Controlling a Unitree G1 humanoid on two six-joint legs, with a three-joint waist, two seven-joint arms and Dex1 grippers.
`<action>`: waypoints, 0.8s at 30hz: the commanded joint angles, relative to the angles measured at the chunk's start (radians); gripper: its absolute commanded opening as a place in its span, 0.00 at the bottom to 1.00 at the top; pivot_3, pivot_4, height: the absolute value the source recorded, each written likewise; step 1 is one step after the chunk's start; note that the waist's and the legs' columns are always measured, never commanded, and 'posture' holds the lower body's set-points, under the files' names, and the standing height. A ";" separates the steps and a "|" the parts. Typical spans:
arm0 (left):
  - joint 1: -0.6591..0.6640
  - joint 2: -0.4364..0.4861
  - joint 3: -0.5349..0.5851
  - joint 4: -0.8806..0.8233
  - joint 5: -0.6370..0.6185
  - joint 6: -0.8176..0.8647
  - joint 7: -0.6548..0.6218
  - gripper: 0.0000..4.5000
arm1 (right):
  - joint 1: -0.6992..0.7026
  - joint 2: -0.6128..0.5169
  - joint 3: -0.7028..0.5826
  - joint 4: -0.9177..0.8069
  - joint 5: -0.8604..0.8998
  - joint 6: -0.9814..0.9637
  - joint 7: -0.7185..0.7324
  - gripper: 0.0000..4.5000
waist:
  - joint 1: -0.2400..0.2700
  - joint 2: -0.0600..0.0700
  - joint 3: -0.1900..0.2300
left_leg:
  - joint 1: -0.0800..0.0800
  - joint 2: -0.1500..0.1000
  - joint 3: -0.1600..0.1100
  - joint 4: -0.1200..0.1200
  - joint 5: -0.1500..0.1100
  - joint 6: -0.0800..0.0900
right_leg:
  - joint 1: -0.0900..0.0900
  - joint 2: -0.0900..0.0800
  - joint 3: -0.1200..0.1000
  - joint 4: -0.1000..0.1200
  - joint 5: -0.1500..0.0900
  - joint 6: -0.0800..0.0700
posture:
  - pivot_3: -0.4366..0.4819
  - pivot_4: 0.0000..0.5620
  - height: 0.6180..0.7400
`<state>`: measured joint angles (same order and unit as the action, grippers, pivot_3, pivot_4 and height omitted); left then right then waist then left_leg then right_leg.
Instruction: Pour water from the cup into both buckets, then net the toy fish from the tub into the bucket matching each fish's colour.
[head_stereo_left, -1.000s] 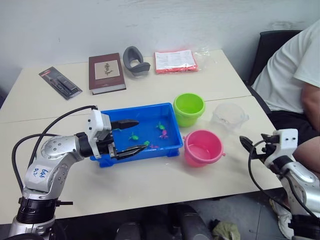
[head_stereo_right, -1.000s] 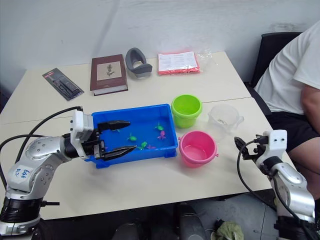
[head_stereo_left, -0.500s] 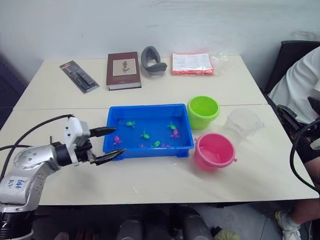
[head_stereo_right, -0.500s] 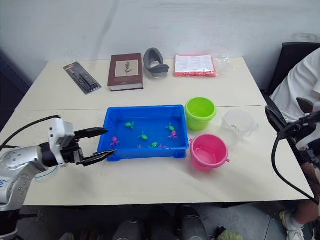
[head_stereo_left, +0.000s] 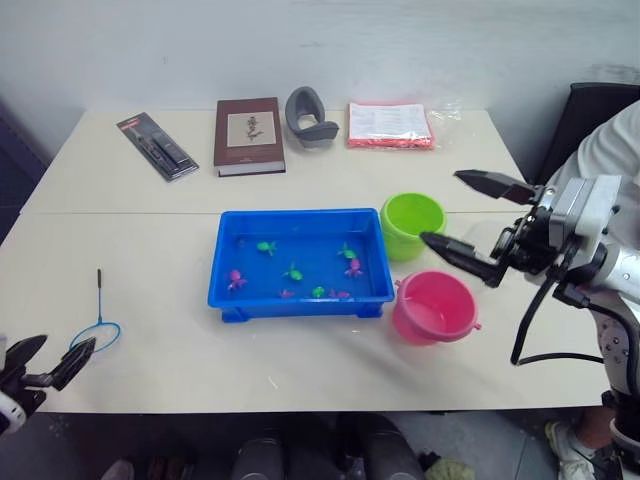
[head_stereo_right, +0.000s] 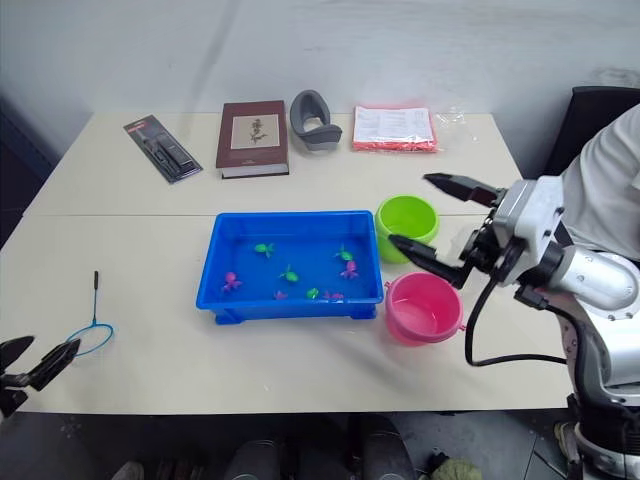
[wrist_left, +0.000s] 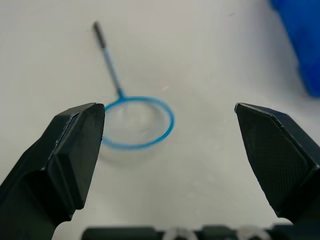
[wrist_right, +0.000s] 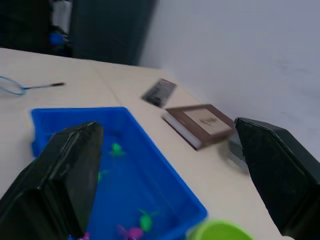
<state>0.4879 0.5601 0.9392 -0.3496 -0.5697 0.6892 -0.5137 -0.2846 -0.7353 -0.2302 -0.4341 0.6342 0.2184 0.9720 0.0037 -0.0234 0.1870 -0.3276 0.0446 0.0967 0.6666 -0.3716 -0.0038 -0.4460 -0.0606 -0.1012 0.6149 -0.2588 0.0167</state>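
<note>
Fingers spread wide on both grippers, holding nothing.
Left gripper (wrist_left: 170, 150) faces a blue hand net (wrist_left: 135, 120); right gripper (head_stereo_left: 470, 215) hovers beside the lime-green bucket (head_stereo_left: 412, 222).

The tub (head_stereo_left: 300, 262) is glossy blue plastic with a smooth rolled rim; the green bucket (head_stereo_left: 412, 224) and pink bucket (head_stereo_left: 434, 307) are the same shiny plastic; the table (head_stereo_left: 180, 190) is smooth, matt and cream; the book (head_stereo_left: 248, 135) has a matt brown cover; the left gripper's fingers (wrist_left: 75, 145) are matt black with a fine textured surface.
</note>
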 joint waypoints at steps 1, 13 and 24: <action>0.078 -0.028 0.057 -0.079 -0.007 0.122 0.091 1.00 | 0.052 -0.024 -0.002 -0.035 0.071 0.003 0.104 0.99 | 0.000 -0.001 -0.001 | 0.000 0.000 0.000 0.000 0.000 0.000 | 0.000 0.000 0.000 0.000 0.000 0.000 | 0.48 0.27 1.00; -0.249 0.139 -0.044 -0.090 -0.029 0.383 0.290 1.00 | 0.032 -0.007 0.001 0.019 0.095 0.024 0.134 0.99 | 0.016 -0.001 0.000 | 0.002 0.001 -0.001 0.001 0.003 -0.003 | 0.001 0.001 -0.001 0.003 0.001 -0.004 | 0.48 0.27 1.00; -0.775 0.260 -0.415 0.562 0.170 0.352 0.334 1.00 | 0.030 0.007 0.078 -0.025 -0.033 0.024 0.046 0.99 | 0.009 -0.002 -0.001 | 0.002 0.001 0.000 0.000 0.006 -0.011 | -0.001 0.001 -0.002 0.006 0.001 -0.006 | 0.48 0.27 1.00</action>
<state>-0.2634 0.7901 0.5581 0.1705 -0.4387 1.0796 -0.1633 -0.2464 -0.7313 -0.1406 -0.4243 0.6074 0.2619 1.0329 0.0127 -0.0258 0.1864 -0.3252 0.0459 0.0969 0.6662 -0.3653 -0.0162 -0.4468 -0.0595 -0.1033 0.6213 -0.2583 0.0112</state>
